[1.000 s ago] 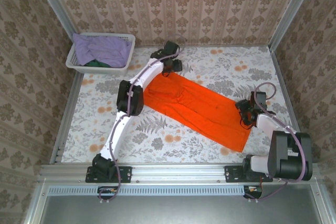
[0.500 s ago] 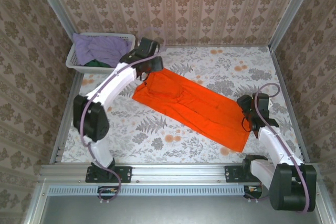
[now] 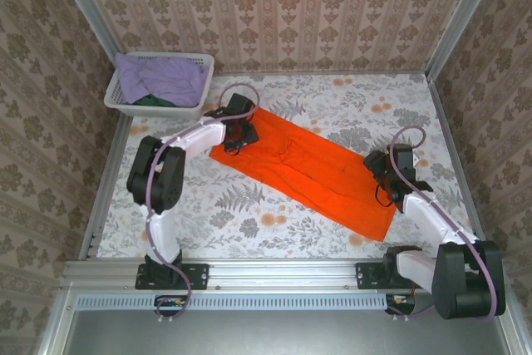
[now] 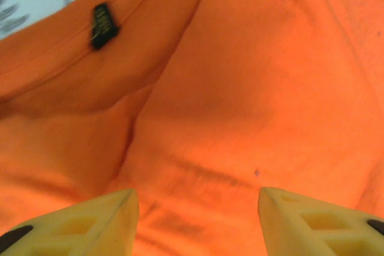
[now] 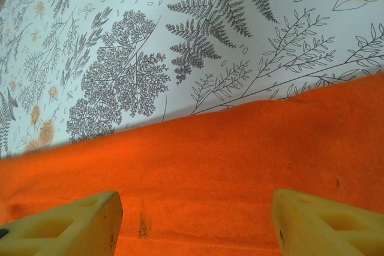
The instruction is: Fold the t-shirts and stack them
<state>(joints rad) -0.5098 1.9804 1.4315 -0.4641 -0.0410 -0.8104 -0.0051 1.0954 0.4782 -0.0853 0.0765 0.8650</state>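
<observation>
A bright orange t-shirt [image 3: 312, 170] lies as a long strip, slanting from the back left to the front right of the table. My left gripper [image 3: 239, 132] hovers over its back-left end, open, with nothing between its yellow fingertips [image 4: 90, 220]. In the left wrist view [image 4: 198, 223] the orange cloth [image 4: 252, 88] and its dark neck label [image 4: 103, 25] lie just below. My right gripper [image 3: 384, 175] is open above the strip's front-right end. In the right wrist view [image 5: 195, 226] the orange cloth [image 5: 228, 166] and its far edge lie beneath the jaws.
A white lattice basket [image 3: 199, 61] stands at the back left corner, holding a lavender shirt [image 3: 158, 77] and a dark green one [image 3: 150, 101]. The floral table cover [image 3: 332, 97] shows around the strip. Metal rails and patterned walls bound the table.
My left arm has swung its elbow to the left, and its gripper has moved from behind the shirt to over the back-left end. That end has shifted slightly left. The right gripper has risen a little.
</observation>
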